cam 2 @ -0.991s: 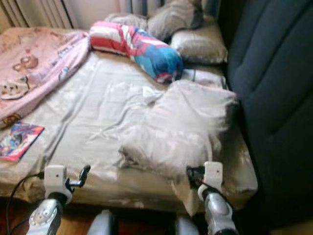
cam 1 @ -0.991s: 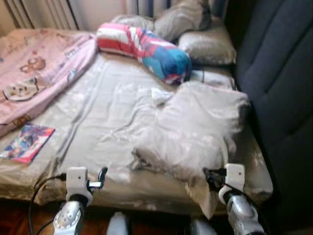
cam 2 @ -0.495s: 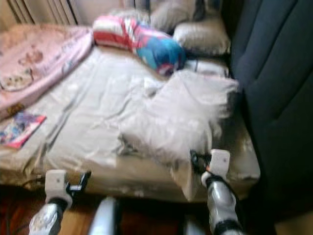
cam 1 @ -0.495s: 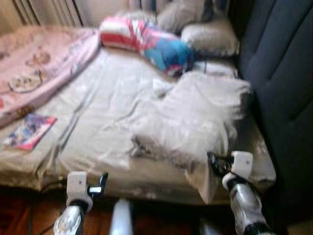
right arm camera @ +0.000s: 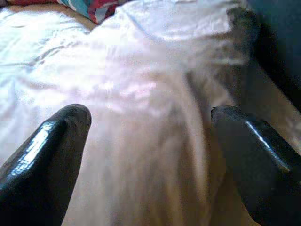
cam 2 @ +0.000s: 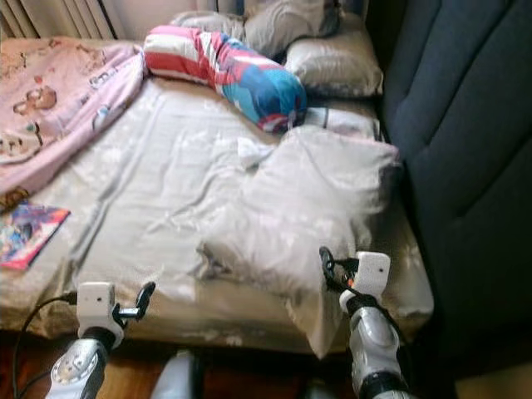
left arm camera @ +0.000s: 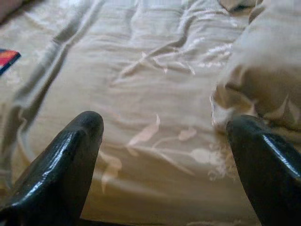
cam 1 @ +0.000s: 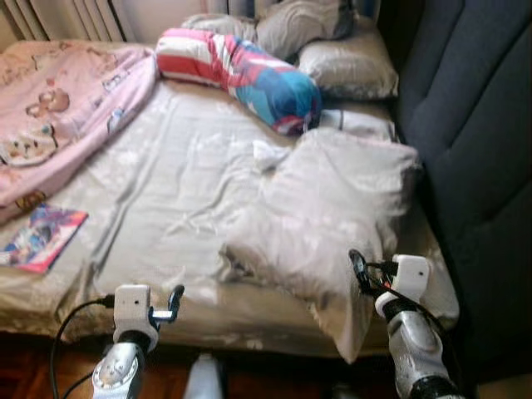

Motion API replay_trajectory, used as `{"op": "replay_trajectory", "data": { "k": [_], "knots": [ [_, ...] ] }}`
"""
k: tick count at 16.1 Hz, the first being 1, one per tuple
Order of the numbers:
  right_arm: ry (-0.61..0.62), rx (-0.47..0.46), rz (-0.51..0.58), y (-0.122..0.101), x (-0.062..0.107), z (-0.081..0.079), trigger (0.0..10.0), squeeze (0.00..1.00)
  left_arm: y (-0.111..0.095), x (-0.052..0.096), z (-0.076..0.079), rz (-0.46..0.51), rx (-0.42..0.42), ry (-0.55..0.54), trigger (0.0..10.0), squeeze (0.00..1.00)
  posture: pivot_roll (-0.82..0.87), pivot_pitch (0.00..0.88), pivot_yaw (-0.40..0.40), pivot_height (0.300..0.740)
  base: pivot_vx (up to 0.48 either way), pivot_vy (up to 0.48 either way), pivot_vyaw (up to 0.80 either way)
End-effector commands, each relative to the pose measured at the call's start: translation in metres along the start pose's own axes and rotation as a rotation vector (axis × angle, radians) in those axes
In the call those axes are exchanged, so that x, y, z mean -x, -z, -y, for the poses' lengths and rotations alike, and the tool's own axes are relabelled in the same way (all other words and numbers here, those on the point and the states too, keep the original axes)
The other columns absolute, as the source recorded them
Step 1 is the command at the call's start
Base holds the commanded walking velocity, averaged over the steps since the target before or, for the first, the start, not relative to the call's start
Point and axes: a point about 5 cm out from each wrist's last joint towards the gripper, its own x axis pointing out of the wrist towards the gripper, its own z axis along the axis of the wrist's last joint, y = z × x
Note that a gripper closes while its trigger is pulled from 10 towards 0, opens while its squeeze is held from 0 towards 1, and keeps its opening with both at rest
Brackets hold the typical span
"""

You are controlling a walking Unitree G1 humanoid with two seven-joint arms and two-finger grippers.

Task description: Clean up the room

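A large grey pillow [cam 1: 332, 208] lies crooked on the near right part of the bed [cam 1: 166, 191], one corner hanging over the front edge. My right gripper [cam 1: 359, 270] is open right at that near corner; in the right wrist view its fingers [right arm camera: 51, 146] spread wide over the pillow [right arm camera: 155, 56]. My left gripper [cam 1: 172, 301] stands open at the bed's front edge, to the left of the pillow. The left wrist view has its fingers [left arm camera: 70, 155] apart over the beige sheet [left arm camera: 155, 94]. A colourful magazine [cam 1: 41, 239] lies near the left front edge.
A red, white and blue bolster [cam 1: 241, 75] lies across the far side. A pink blanket [cam 1: 58, 116] covers the far left. Grey pillows [cam 1: 345, 62] sit at the back right. A dark padded headboard [cam 1: 474, 150] runs along the right. A small white scrap [cam 1: 268, 155] lies mid-bed.
The camera swayed and the view sharpened. My right gripper has risen a little toward the pillow's near corner. The left gripper stays at the bed's front edge.
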Motion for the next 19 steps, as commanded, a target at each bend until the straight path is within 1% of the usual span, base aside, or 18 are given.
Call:
{"op": "replay_trajectory", "data": {
  "k": [1,2,4,5,6,7,14,15,16,18,19],
  "knots": [
    [-0.001,0.002,-0.018,0.002,0.000,-0.001,10.0,0.00,0.002,0.001,-0.001,-0.014,-0.004,-0.007,10.0,0.00,0.11,0.127,-0.009,0.705,0.000,0.000,0.00],
    [-0.003,-0.004,-0.018,0.002,0.000,-0.001,10.0,0.00,0.002,0.000,-0.001,-0.014,-0.005,-0.006,10.0,0.00,0.11,0.128,-0.009,0.705,0.000,0.000,0.00],
    [-0.006,0.008,-0.060,0.009,0.002,-0.002,10.0,0.00,0.002,0.000,-0.001,-0.014,-0.003,-0.006,10.0,0.00,0.11,0.128,-0.008,0.705,0.000,0.000,0.00],
    [-0.009,0.022,-0.092,0.014,0.005,-0.002,10.0,0.00,0.002,0.000,-0.001,-0.014,-0.002,-0.005,10.0,0.00,0.11,0.129,-0.009,0.705,0.000,0.000,0.00],
    [-0.014,0.054,-0.148,0.023,0.009,-0.001,10.0,0.00,0.002,0.000,-0.001,-0.016,-0.001,-0.003,10.0,0.00,0.11,0.130,-0.008,0.705,0.000,0.000,0.00],
    [-0.010,0.063,-0.158,0.025,0.011,0.000,10.0,0.00,0.002,0.000,-0.001,-0.017,0.000,-0.003,10.0,0.00,0.11,0.130,-0.008,0.705,0.000,0.000,0.00],
    [0.019,0.055,-0.166,0.030,0.016,0.002,10.0,0.00,0.002,-0.001,0.000,-0.016,0.001,0.007,10.0,0.00,0.11,0.131,-0.008,0.705,0.000,0.000,0.00],
    [0.078,0.063,-0.201,0.036,0.019,0.005,10.0,0.00,0.002,-0.001,0.000,-0.015,0.001,0.008,10.0,0.00,0.11,0.132,-0.010,0.705,0.000,0.000,0.00],
    [0.116,0.026,-0.220,0.040,0.022,0.007,10.0,0.00,0.002,0.000,0.000,-0.015,0.002,0.009,10.0,0.00,0.11,0.133,-0.010,0.705,0.000,0.000,0.00],
    [0.104,0.006,-0.280,0.052,0.028,0.004,10.0,0.00,0.002,0.000,0.000,-0.018,0.002,0.013,10.0,0.00,0.11,0.137,-0.008,0.705,0.000,0.000,0.00],
    [0.094,0.013,-0.289,0.054,0.030,0.002,10.0,0.00,0.003,0.001,-0.001,-0.022,0.000,0.015,10.0,0.00,0.11,0.141,-0.006,0.705,0.000,0.000,0.00]
  ]
}}
